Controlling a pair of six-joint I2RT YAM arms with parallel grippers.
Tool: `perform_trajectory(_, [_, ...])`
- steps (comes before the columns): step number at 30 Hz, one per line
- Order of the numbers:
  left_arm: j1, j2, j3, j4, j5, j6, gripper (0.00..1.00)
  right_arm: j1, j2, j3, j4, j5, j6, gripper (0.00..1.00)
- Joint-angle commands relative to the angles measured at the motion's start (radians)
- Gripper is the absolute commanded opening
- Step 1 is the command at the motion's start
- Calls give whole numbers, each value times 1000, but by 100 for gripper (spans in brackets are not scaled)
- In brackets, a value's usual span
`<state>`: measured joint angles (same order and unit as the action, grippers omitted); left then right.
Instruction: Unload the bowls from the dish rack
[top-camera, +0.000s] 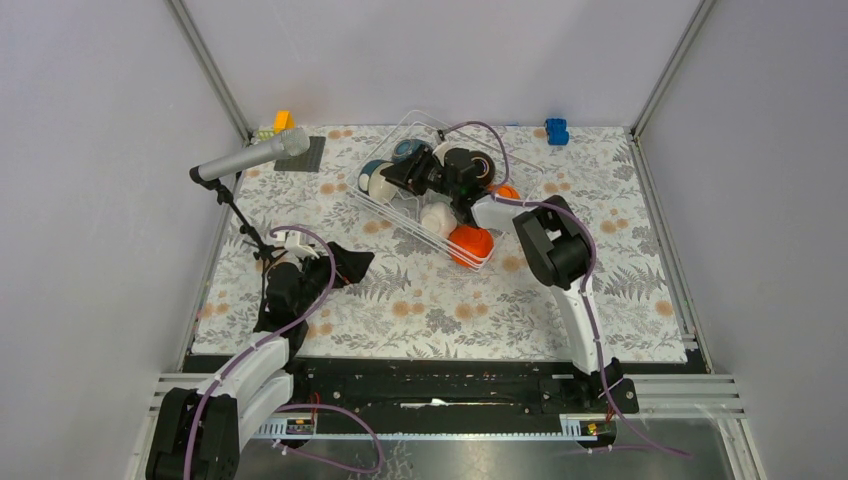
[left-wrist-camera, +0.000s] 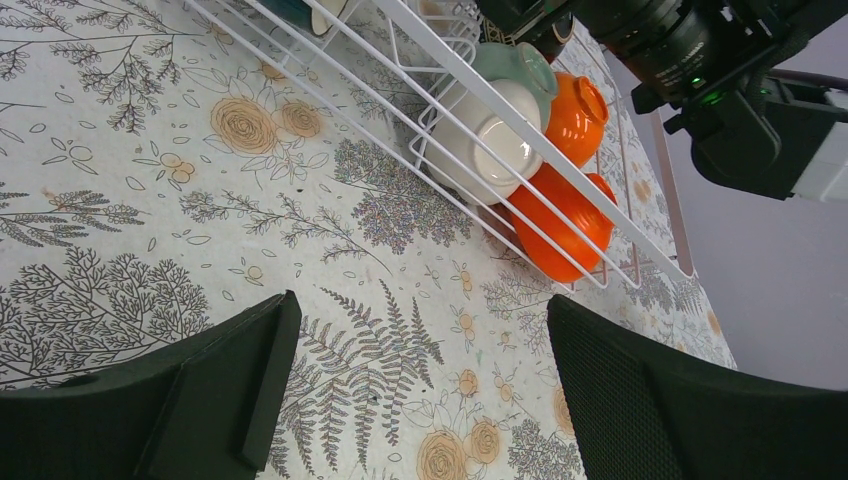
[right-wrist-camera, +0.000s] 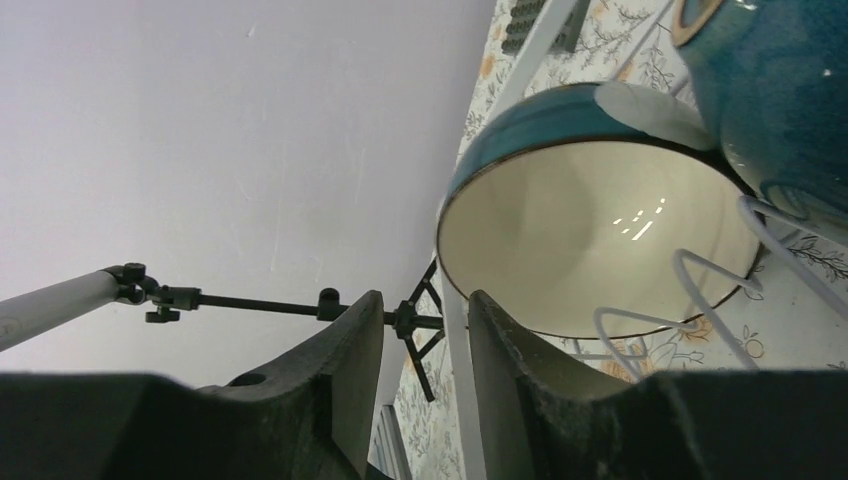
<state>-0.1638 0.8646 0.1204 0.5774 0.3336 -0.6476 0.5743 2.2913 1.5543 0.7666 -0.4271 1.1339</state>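
Observation:
The white wire dish rack (top-camera: 400, 215) stands at the table's middle back with several bowls on edge in it. A dark teal bowl (top-camera: 372, 178) with a cream inside (right-wrist-camera: 600, 230) leans at its left end. A white bowl (top-camera: 437, 218), an orange bowl (top-camera: 470, 243) and a second orange bowl (top-camera: 505, 190) sit further right. The left wrist view shows the white bowl (left-wrist-camera: 490, 140), both orange bowls (left-wrist-camera: 565, 215) and a mint green bowl (left-wrist-camera: 520, 65). My right gripper (top-camera: 392, 180) (right-wrist-camera: 425, 300) is narrowly open at the teal bowl's rim and holds nothing. My left gripper (top-camera: 350, 265) (left-wrist-camera: 420, 305) is wide open over the cloth, empty.
A microphone on a stand (top-camera: 250, 158) leans over the back left corner, next to a dark grey mat (top-camera: 300, 155) and small orange and green blocks (top-camera: 280, 122). A blue block (top-camera: 556, 130) lies at the back right. A second teal piece (right-wrist-camera: 770, 90) stands behind the teal bowl.

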Motion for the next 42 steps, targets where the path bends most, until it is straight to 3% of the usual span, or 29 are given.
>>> perform_trajectory(1, [0,-6,-11,45,5,12,99,8,52,70,16,-35,10,45])
perform_trajectory(12, [0,-9,-11,43,2,14,99,32,77,172,-144,27,-55,59])
perform_trajectory(16, [0,-14,-11,38,-1,13,99,48,95,233,-206,69,-76,69])
perform_trajectory(23, [0,-13,-10,32,0,15,99,83,124,309,-332,216,-111,67])
perform_trajectory(30, [0,-19,-8,23,-5,17,99,101,201,429,-365,234,-94,53])
perform_trajectory(35, [0,-30,-6,12,-11,20,99,108,210,459,-374,233,-95,23])
perform_trajectory(42, [0,-36,-6,9,-10,22,99,121,81,355,-375,256,-187,0])
